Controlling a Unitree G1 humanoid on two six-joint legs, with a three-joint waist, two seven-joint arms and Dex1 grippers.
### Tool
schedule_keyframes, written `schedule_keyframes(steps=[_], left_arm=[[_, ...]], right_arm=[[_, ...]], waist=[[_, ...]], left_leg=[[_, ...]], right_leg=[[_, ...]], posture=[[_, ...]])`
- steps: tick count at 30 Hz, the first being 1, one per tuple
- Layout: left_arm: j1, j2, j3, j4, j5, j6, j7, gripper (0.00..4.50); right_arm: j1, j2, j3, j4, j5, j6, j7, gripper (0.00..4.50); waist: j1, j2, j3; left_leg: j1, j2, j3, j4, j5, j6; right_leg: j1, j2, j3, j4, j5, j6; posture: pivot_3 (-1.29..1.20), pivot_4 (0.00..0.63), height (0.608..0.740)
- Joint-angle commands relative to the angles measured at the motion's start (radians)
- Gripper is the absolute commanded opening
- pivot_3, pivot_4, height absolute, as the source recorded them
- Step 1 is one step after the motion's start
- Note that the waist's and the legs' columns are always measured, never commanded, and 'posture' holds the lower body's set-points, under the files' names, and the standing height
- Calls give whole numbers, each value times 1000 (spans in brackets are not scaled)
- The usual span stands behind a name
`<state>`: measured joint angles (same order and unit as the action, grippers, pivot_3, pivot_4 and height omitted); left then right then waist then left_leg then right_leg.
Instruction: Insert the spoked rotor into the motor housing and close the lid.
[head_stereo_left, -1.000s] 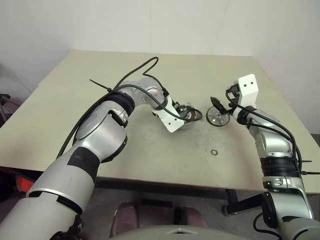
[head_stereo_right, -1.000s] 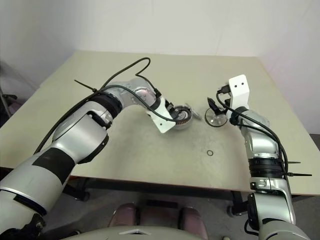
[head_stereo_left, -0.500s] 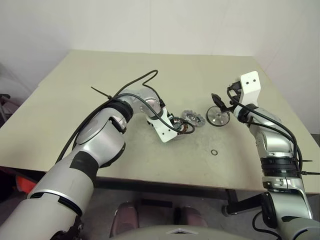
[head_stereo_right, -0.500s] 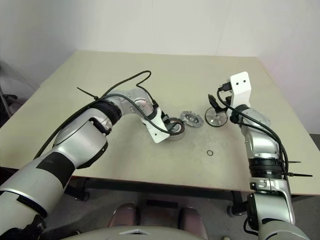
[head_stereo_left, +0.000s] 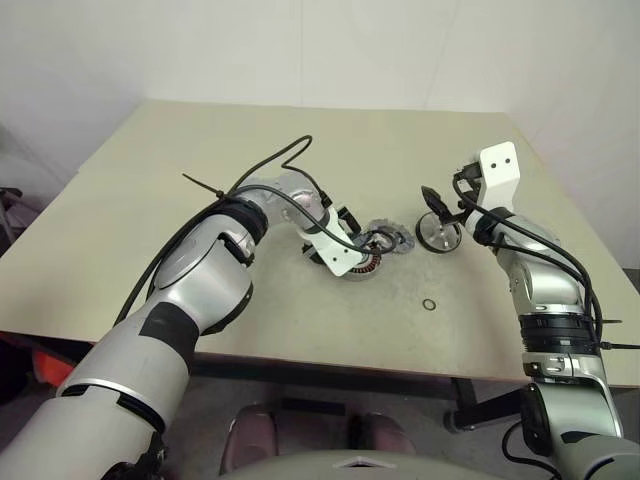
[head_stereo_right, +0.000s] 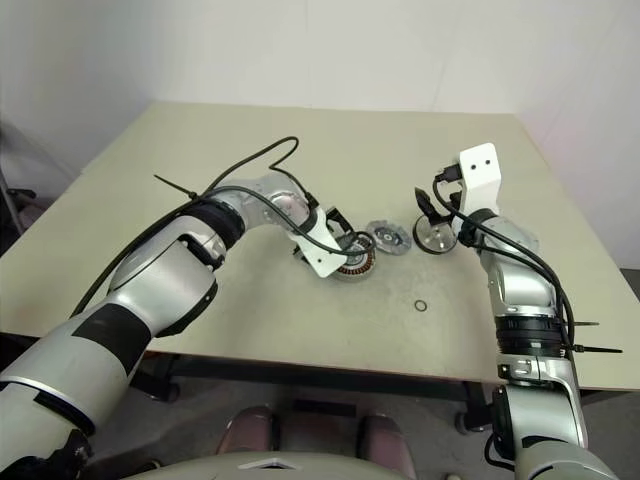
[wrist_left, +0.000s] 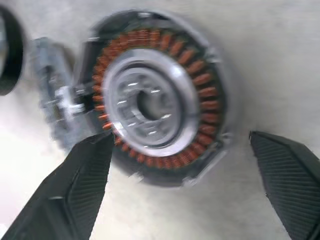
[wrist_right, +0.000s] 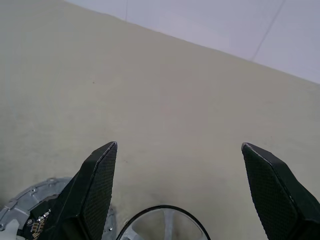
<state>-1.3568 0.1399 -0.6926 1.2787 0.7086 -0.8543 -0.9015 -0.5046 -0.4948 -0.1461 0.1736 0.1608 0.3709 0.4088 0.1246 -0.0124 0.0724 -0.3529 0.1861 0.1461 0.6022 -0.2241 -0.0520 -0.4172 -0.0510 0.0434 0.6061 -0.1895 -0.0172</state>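
Note:
The motor housing (wrist_left: 155, 100), a silver ring with copper windings round a dark centre, lies on the table (head_stereo_left: 300, 140). My left gripper (wrist_left: 180, 137) points down over it, open, with one finger (wrist_left: 75, 190) on each side and a gap at both. The flat grey toothed disc (head_stereo_left: 387, 237), probably the lid, lies just behind the housing (head_stereo_left: 365, 266). The spoked rotor (head_stereo_left: 437, 235), a black-rimmed wheel, rests to the right of the disc. My right gripper (wrist_right: 178, 145) hovers level just above the rotor (wrist_right: 165, 225), open and empty.
A small dark ring (head_stereo_left: 428, 304) lies on the table nearer the front edge, right of the housing. A black cable and a zip tie (head_stereo_left: 200, 180) stick out from my left forearm. The table's back and left parts are bare.
My left gripper drew the housing back off the grey disc toward the near left, then opened and let it go on the table. The right arm kept still.

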Motion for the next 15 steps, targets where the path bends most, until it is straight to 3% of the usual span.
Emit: schedule_keyframes(steps=[1, 10, 15], left_arm=[[-58, 13, 53, -21, -65, -4, -57, 4362], [-83, 124, 241, -77, -318, 70, -386, 4362], [40, 180, 393, -260, -571, 312, -609, 4362]], right_arm=[[-36, -1, -15, -25, 8, -23, -3, 4500], [-9, -13, -4, -71, 13, -8, 32, 4500], [70, -30, -29, -176, 37, 36, 63, 4500]], waist=[[0, 0, 0], [0, 0, 0], [7, 1, 0]], left_leg=[[0, 0, 0, 0, 0, 0], [2, 0, 1, -3, 0, -1], [2, 2, 1, -5, 1, -1]], right_leg=[[0, 0, 0, 0, 0, 0], [0, 0, 0, 0, 0, 0], [0, 0, -1, 0, -2, -2]], posture=[[0, 0, 740], [0, 0, 740], [0, 0, 740]])
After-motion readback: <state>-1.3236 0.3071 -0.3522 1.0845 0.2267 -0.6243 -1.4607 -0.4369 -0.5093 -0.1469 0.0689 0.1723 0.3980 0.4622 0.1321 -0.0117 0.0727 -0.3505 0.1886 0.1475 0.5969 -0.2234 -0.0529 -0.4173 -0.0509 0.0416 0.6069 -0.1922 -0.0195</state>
